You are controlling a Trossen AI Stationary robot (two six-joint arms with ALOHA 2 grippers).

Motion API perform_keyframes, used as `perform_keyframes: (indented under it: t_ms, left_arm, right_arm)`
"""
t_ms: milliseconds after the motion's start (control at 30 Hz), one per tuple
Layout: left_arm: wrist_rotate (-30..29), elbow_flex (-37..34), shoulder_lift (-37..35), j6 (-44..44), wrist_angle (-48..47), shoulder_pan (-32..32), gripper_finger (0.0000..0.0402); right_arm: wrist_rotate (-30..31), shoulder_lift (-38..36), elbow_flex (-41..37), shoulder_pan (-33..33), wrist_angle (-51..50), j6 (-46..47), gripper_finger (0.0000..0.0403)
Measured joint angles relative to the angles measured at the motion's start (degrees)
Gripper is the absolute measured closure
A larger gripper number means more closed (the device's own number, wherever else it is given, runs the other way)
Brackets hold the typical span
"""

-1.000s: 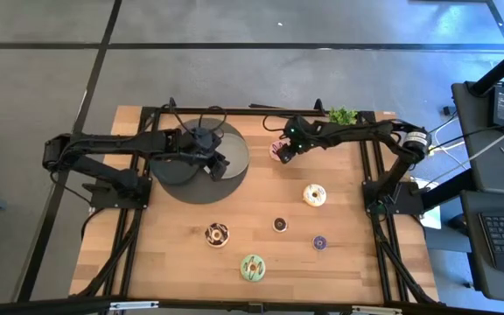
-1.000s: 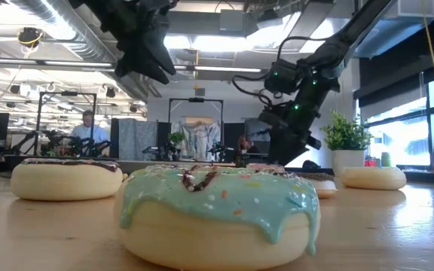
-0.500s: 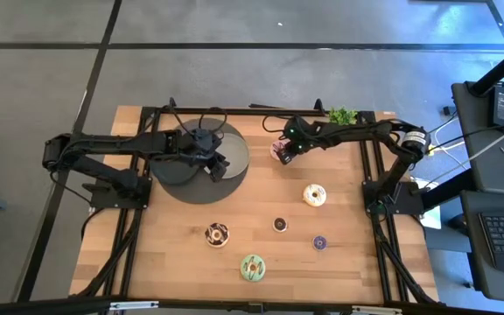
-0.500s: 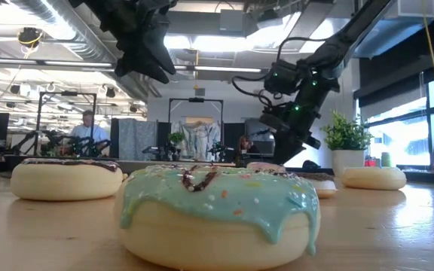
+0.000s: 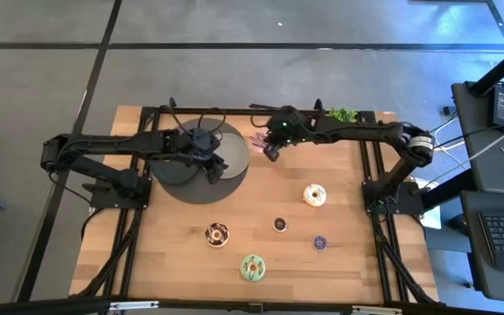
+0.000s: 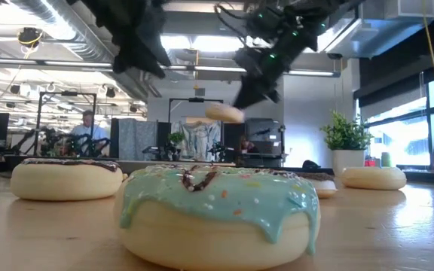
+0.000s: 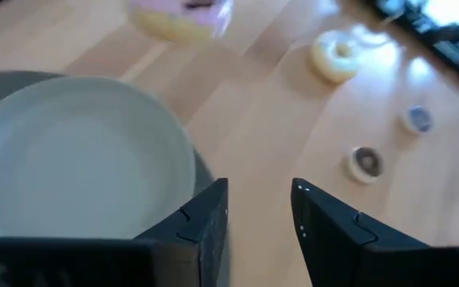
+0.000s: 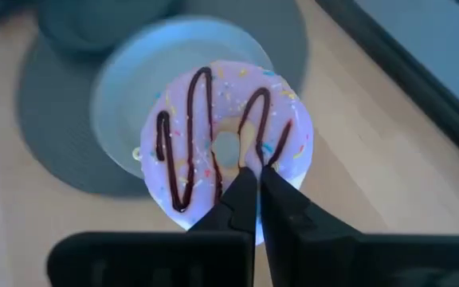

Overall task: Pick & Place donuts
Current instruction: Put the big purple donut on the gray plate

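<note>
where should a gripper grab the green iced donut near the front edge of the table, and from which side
Best from straight above. The green donut lies flat on the table with its hole facing up, clear of the chocolate donut beside it. Probably put one finger in the hole and one outside, pinching the ring wall, much as the right gripper holds the pink donut.

Wooden table; large dark round disc at far left, bearing a grey plate; potted plant at the far edge, right of centre.
</note>
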Motion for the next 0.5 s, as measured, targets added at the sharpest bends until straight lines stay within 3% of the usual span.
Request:
perform_keyframes:
  t_ms: [233,500]
  left_arm:
    - [-0.7,0.0,-10.4,0.4,0.8,-1.6,0.0266]
    - [-5.7,0.0,-15.5,0.5,0.7,-3.7,0.0268]
  right_arm:
    - [-0.4,9.4,10.2,1.1,0.2,-2.8,0.0393]
    - [-7.1,20.2,15.4,1.1,-1.5,-2.1,0.0392]
